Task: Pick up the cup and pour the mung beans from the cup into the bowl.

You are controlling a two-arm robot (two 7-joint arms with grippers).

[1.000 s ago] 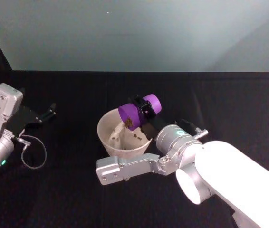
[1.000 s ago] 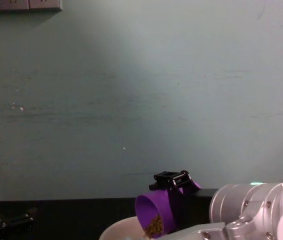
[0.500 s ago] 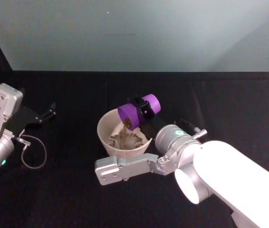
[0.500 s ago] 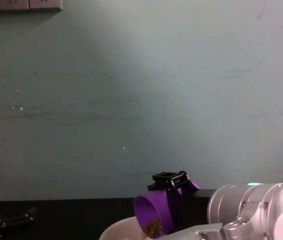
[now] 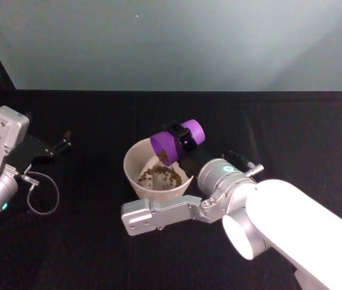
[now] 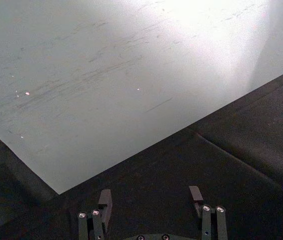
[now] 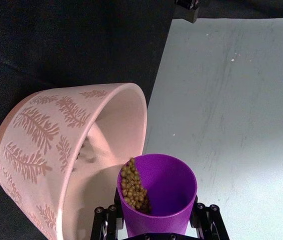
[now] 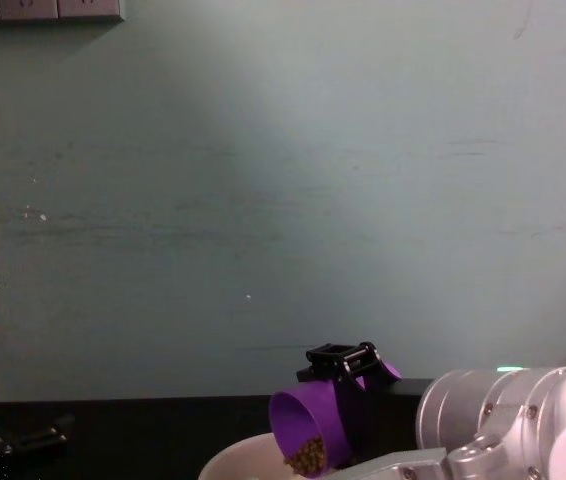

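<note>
Above the bowl, our right pincer clamps the tilted cup, mung beans at its lip; our left pincer rests parked, fingers apart.

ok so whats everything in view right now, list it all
cup: one, purple, tipped over the bowl
bowl: one, pale pinkish with a leaf pattern, middle of the table
mung beans: many, greenish-brown, a heap in the bowl, some in the cup
table: one, black cloth
wall: one, pale grey-green, behind the table
cable: one loop, thin, grey, on the table's left side
wall plates: three, white, high on the wall's left
left tool: one, black, open, parked at the table's left
right tool: one, black, shut on the cup
</note>
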